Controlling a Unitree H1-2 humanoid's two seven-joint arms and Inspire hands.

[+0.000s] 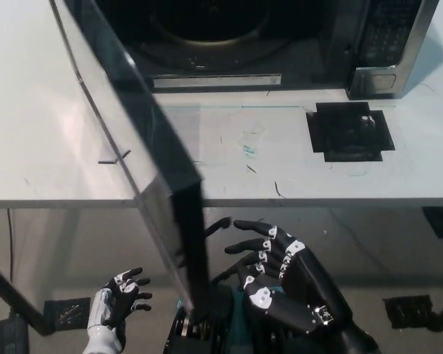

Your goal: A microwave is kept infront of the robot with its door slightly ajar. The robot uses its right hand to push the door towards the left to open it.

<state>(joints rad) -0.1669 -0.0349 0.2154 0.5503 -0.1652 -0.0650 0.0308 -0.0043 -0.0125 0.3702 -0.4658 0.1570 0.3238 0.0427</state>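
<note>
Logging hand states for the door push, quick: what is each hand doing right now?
Left hand: open, holding nothing, resting low at the lower left.
Right hand: open, fingers spread beside the microwave door edge, gripping nothing.

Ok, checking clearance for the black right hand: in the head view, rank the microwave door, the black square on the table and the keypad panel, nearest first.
From the right hand:
1. Microwave door, just to its left.
2. Black square, on the table beyond it.
3. Keypad panel, far right of the microwave.
</note>
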